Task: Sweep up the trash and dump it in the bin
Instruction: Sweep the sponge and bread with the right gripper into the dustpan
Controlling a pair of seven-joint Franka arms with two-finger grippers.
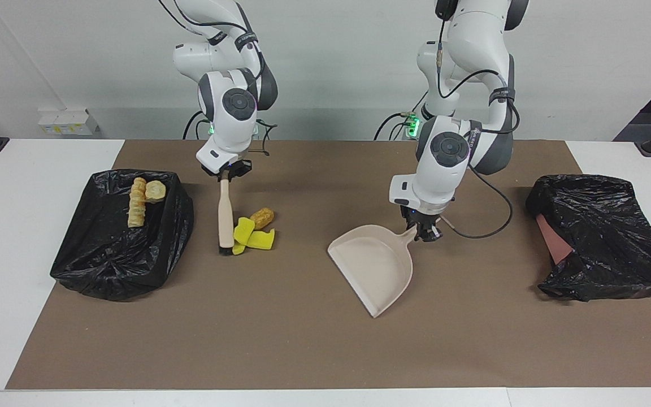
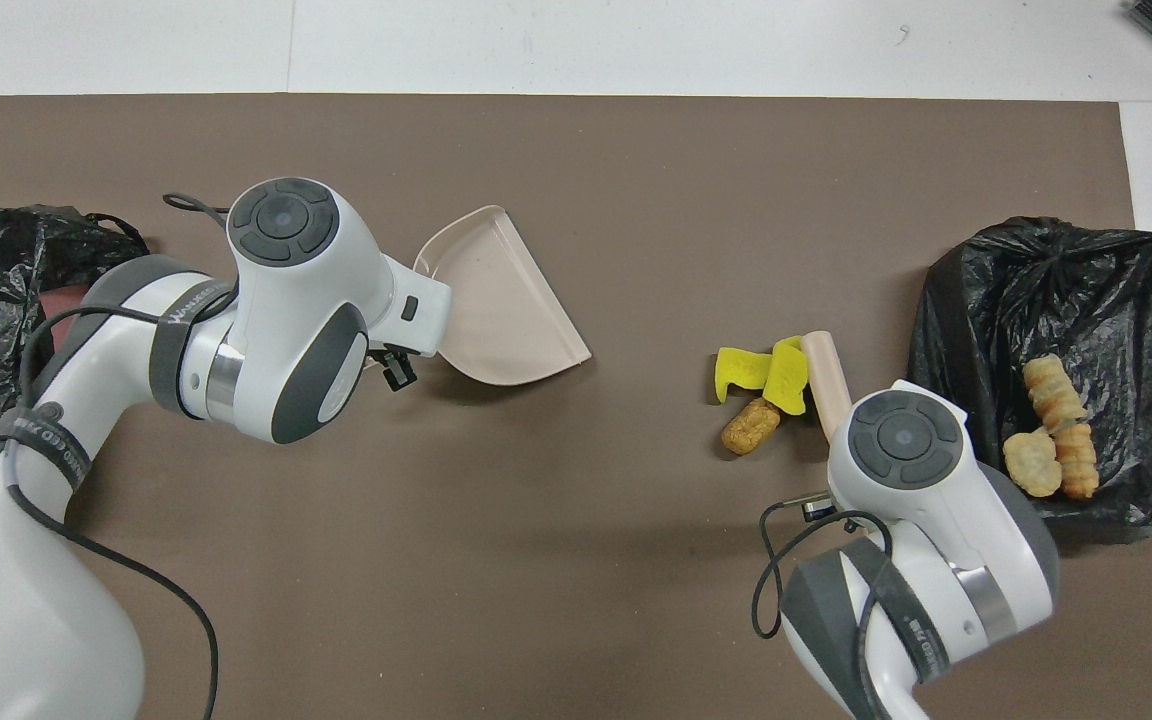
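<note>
Beside 2 yellow sponge pieces (image 1: 252, 236) (bread roll (image 1: 262, 217) adjoining), the right gripper (image 1: 225, 174) clamps the brush (image 1: 225, 217); the left gripper (image 1: 427, 230) grips the dustpan (image 1: 375, 264) handle.

Facing view, centre-left: yellow sponge pieces (image 1: 252, 236) and brown bread roll (image 1: 262, 217) beside beige brush (image 1: 225, 217). Centre: beige dustpan (image 1: 373, 265). Left: pastries (image 1: 137, 209) in black-lined bin (image 1: 119, 254). Right: second black bag (image 1: 608, 237).

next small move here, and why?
Probably bring the dustpan over beside the yellow sponge pieces and bread roll, mouth toward them. The right tool holds the brush with its bristles already against the sponges, while the left tool holds the pan well apart from them, toward the left arm's end.
</note>
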